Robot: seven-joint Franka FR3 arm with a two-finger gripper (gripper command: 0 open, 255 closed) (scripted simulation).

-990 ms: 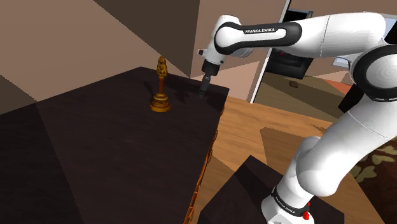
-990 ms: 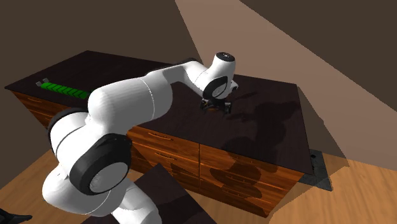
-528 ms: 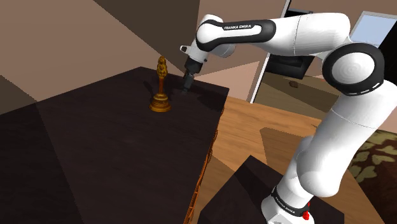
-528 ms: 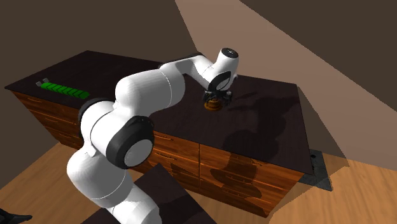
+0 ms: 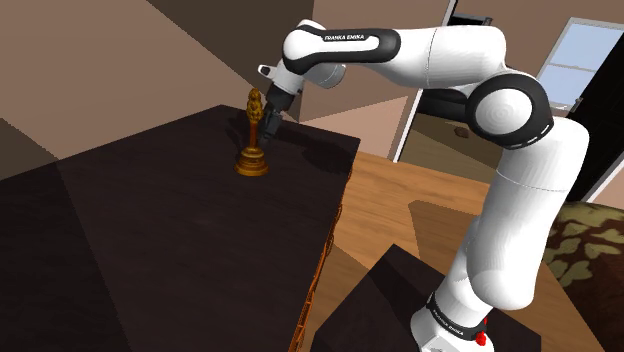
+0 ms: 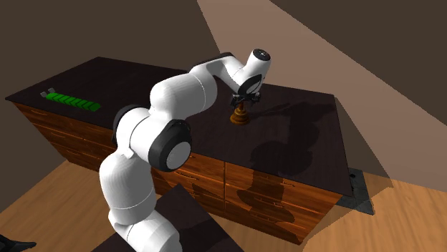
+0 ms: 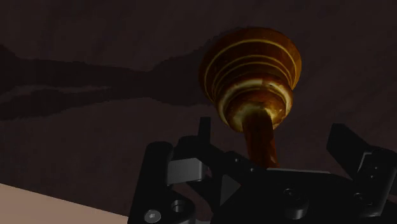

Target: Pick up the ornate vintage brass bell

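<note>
I am hovering with my gripper (image 7: 270,130) spread wide around the handle of the bell (image 7: 251,70); next I should squeeze, then lift.

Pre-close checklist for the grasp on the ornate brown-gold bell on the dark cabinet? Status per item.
1. Brown-gold ornate bell upright on dark cabinet top: ok.
2. Black gripper open: ok.
3. Bell's handle inside the open gap, wrist view: ok.
4. Nothing touching the handle yet, so free to close: ok.
5. Handle centred in the gap: cannot tell; it looks slightly off-centre.
6. Green ridged object far from the bell: ok.
</note>
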